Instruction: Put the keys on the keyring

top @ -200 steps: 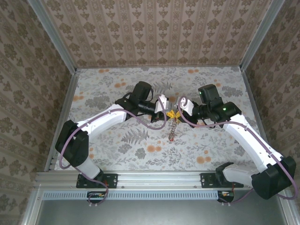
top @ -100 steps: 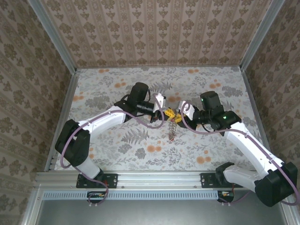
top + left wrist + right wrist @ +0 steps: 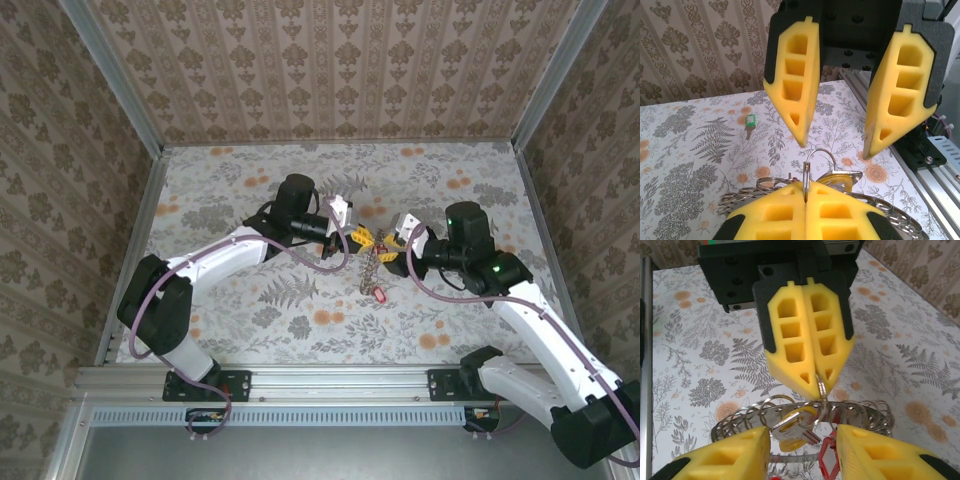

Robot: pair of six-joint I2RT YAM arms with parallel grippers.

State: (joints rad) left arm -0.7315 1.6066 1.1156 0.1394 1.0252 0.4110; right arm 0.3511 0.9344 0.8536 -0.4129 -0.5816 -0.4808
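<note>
My left gripper [image 3: 352, 240] [image 3: 805, 187] is shut on a small split ring of the keyring [image 3: 821, 387], holding it above the table. The keyring [image 3: 371, 263] [image 3: 752, 192] is a silvery band strung with many small rings, and it sags below that grip. A brassy yellow-headed key [image 3: 799, 424] [image 3: 841, 178] and a red key [image 3: 827, 460] [image 3: 380, 293] hang from it. My right gripper [image 3: 393, 246] [image 3: 802, 440] faces the left one, open, its fingers [image 3: 792, 85] either side of the hanging keys without touching them. A green key [image 3: 750, 120] lies loose on the table beyond.
The floral table [image 3: 300, 310] is walled by patterned panels on three sides. An aluminium rail [image 3: 330, 380] [image 3: 935, 170] runs along the near edge by the arm bases. Purple cables loop beside both wrists.
My right gripper has opened. The keyring now hangs from the left gripper alone, and the red key has swung lower.
</note>
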